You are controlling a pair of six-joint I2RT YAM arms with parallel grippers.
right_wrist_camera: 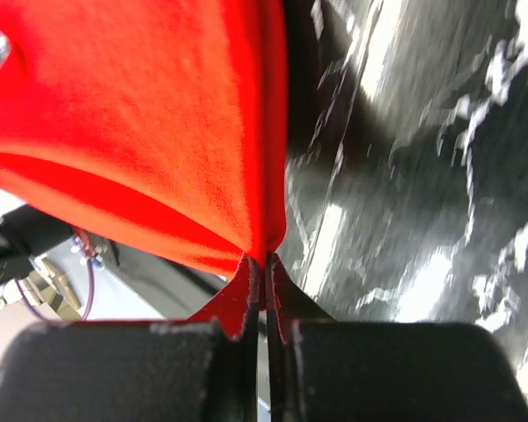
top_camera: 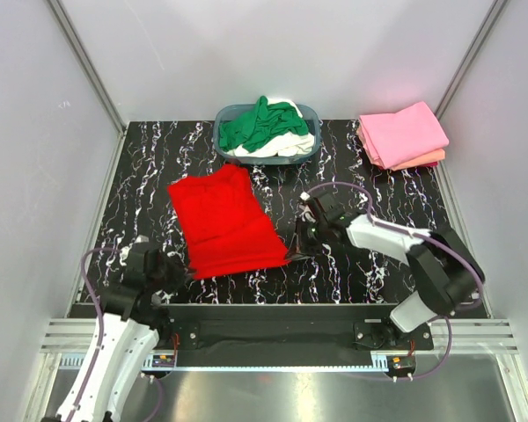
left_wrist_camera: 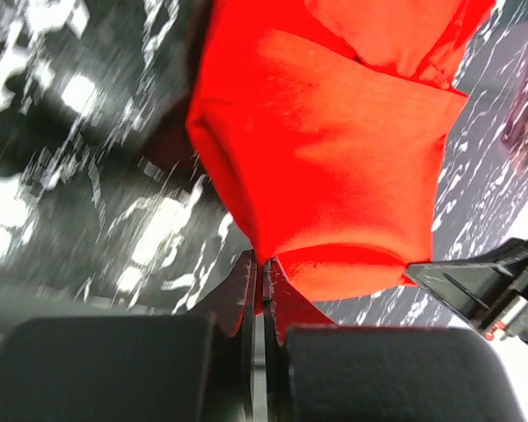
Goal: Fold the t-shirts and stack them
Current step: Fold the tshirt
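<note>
The red t-shirt (top_camera: 222,221) lies partly folded on the black marbled table (top_camera: 378,264), left of centre. My left gripper (top_camera: 181,268) is shut on its near left corner; the wrist view shows the red cloth (left_wrist_camera: 326,149) pinched between the fingertips (left_wrist_camera: 262,268). My right gripper (top_camera: 292,253) is shut on its near right corner, the red cloth (right_wrist_camera: 158,132) pinched at the tips (right_wrist_camera: 266,264). A green t-shirt (top_camera: 260,121) and a white t-shirt (top_camera: 286,145) lie crumpled in the basket. Folded pink (top_camera: 403,132) and salmon (top_camera: 427,159) t-shirts are stacked at the back right.
The blue-grey plastic basket (top_camera: 266,159) stands at the back centre of the table. Grey walls with metal rails close in the left, right and back sides. The arm bases sit on a rail at the near edge (top_camera: 273,334).
</note>
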